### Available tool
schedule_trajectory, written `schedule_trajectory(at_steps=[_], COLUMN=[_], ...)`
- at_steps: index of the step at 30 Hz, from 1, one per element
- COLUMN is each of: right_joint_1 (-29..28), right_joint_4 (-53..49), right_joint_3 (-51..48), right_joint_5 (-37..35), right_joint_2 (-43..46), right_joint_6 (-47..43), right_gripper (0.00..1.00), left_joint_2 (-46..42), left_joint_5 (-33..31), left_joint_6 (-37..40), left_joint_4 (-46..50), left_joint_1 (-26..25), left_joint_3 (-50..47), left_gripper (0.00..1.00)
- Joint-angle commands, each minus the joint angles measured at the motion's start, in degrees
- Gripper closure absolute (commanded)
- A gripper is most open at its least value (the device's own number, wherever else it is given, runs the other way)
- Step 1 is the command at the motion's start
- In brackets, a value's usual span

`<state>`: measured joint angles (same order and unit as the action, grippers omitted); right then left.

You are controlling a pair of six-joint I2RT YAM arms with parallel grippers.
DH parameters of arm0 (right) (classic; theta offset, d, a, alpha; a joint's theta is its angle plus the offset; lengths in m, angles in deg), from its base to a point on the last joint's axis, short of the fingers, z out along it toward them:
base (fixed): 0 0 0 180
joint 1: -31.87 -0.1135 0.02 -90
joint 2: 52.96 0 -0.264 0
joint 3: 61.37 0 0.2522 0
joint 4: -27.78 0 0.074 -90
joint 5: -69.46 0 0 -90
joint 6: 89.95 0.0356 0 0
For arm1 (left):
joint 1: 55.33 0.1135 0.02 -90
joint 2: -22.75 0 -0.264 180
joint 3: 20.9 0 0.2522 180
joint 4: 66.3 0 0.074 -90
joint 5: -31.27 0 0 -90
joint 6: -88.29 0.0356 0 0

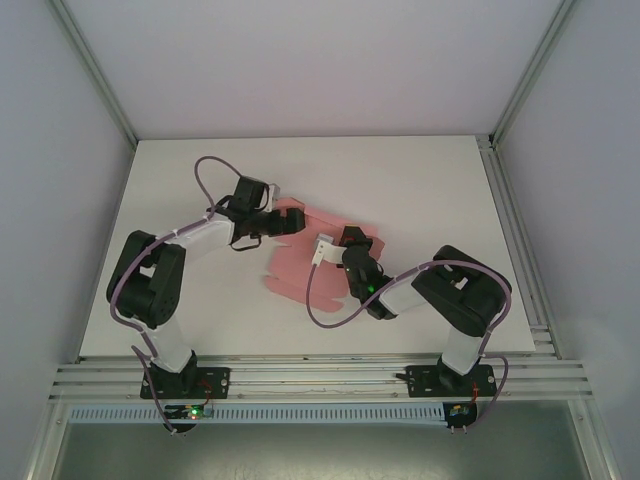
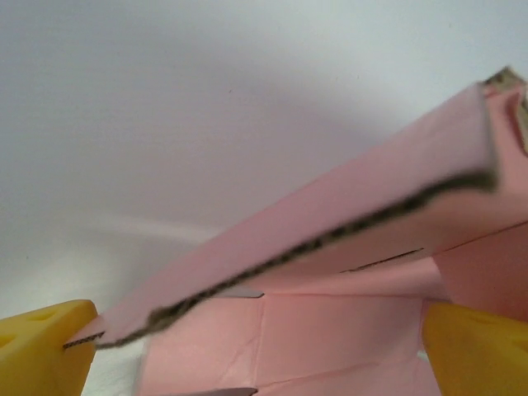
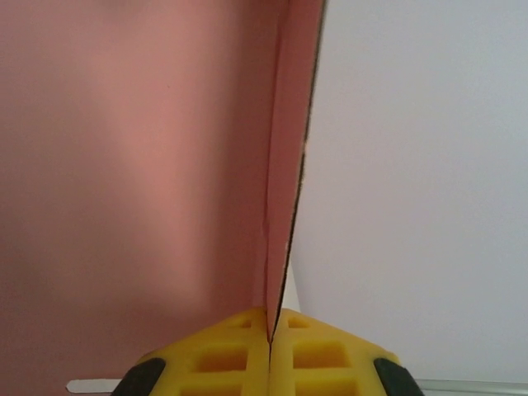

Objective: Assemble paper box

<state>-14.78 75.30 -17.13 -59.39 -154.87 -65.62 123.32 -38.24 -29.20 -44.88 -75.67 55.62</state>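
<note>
A plain pink thin-card paper box [image 1: 300, 262], partly folded with its panels spread flat, is lying near the middle of a white table [image 1: 430, 190], between two black robot arms. The right gripper [image 1: 338, 243] is reaching onto the card from the right. In the right wrist view its yellow foam fingers [image 3: 223, 359] are pressing together on the bottom edge of a thin pink flap, which is standing upright and edge-on beside a broad pink panel. The left gripper [image 1: 272, 222] is sitting at the card's far left corner with its jaws spread wide and clamping nothing. In the left wrist view its yellow fingers [image 2: 41, 351] are showing at either lower corner, while a raised pink flap with a raw brownish cut edge is slanting across between them. Whether either finger is touching the card cannot be told.
</note>
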Motion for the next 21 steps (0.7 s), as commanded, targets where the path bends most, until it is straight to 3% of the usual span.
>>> schedule_trajectory(at_steps=[1,12,21], right_joint_1=[-1.3,0.2,3.8], right_joint_4=[-2.6,-2.3,-13.0], right_joint_3=[0.2,-0.3,1.6], right_joint_5=[4.1,1.7,3.0], right_joint_2=[0.1,2.9,13.9], right_joint_6=[1.3,3.3,11.0], right_gripper=[0.95,0.95,0.95], left_joint_2=[-0.4,-4.1,-26.2], left_joint_5=[-5.4,-16.1,-16.7], left_joint_6=[1.6,1.9,2.1], left_joint_4=[2.8,11.8,11.0], left_joint_1=[-4.6,-5.6,-2.3], left_joint_3=[3.4,3.5,-11.4], left_gripper=[0.0,0.0,0.0])
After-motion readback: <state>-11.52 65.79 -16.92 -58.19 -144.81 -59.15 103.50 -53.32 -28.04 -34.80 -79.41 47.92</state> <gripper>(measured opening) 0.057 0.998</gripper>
